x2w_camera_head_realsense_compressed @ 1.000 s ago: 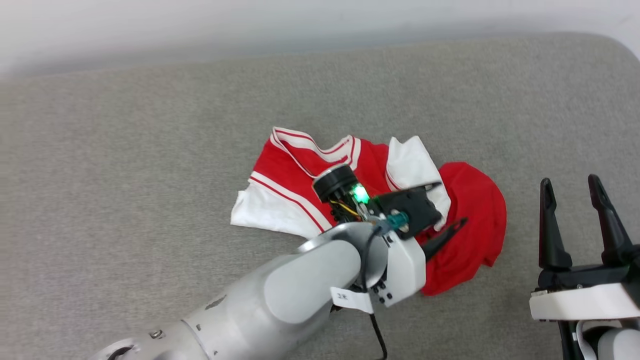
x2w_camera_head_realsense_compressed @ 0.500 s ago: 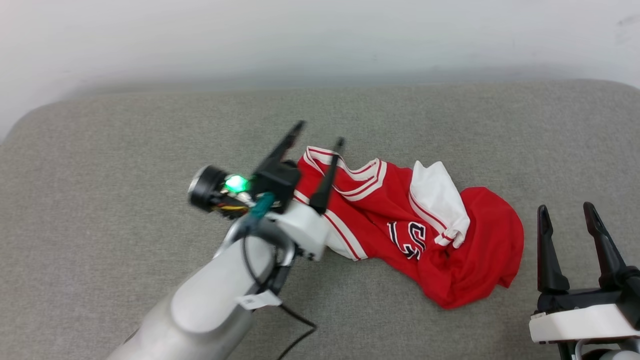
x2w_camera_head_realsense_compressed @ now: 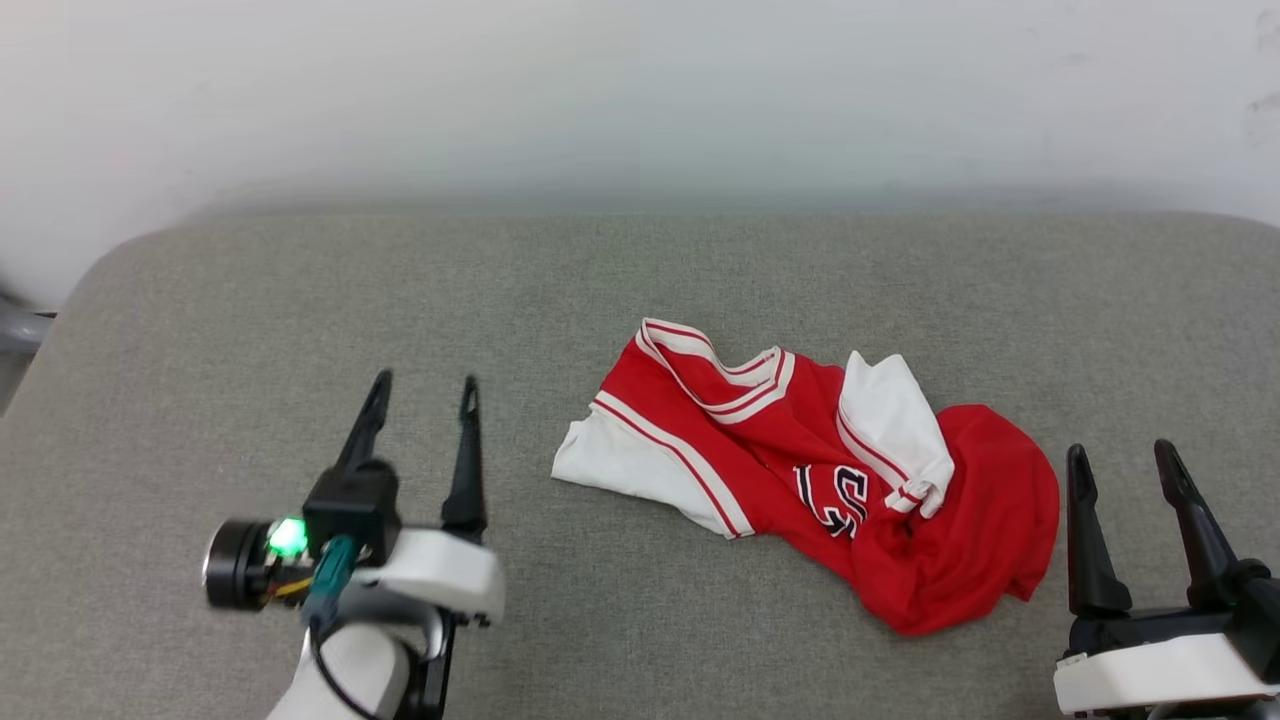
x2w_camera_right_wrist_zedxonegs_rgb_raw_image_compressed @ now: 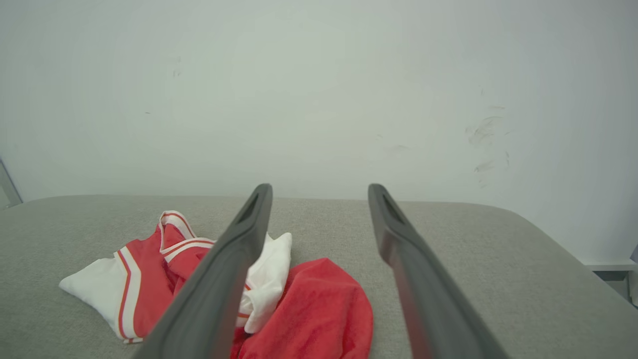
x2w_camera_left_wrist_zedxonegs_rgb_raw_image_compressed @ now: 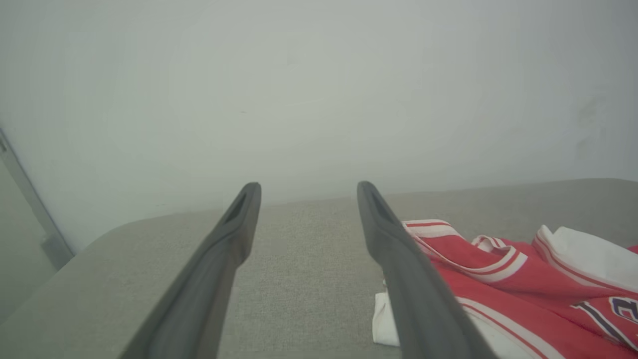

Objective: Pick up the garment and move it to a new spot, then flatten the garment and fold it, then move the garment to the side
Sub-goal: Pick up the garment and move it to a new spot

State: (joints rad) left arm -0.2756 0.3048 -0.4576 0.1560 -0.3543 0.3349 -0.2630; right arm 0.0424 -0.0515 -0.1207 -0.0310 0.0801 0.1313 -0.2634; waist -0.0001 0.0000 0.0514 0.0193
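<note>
crumpled garment (x2w_camera_head_realsense_compressed: pixel 800 450), lettering (x2w_camera_head_realsense_compressed: pixel 835 497) visible from head view; left gripper (x2w_camera_head_realsense_compressed: pixel 426 378), right gripper (x2w_camera_head_realsense_compressed: pixel 1120 448) spread wide, empty.

You are working in a plain indoor room, most likely a lab or test bay, though that is not certain. Under and ahead of the fingers of the left gripper (x2w_camera_left_wrist_zedxonegs_rgb_raw_image_compressed: pixel 307 185) spreads a grey woven-fabric pad (x2w_camera_left_wrist_zedxonegs_rgb_raw_image_compressed: pixel 299 279) with rounded corners. Beyond the fingertips stands a plain white wall (x2w_camera_left_wrist_zedxonegs_rgb_raw_image_compressed: pixel 319 89). Up and right of the right gripper (x2w_camera_right_wrist_zedxonegs_rgb_raw_image_compressed: pixel 320 187) it carries dark scuff marks (x2w_camera_right_wrist_zedxonegs_rgb_raw_image_compressed: pixel 486 144). Left of the left fingers runs a grey metal upright (x2w_camera_left_wrist_zedxonegs_rgb_raw_image_compressed: pixel 30 199).
</note>
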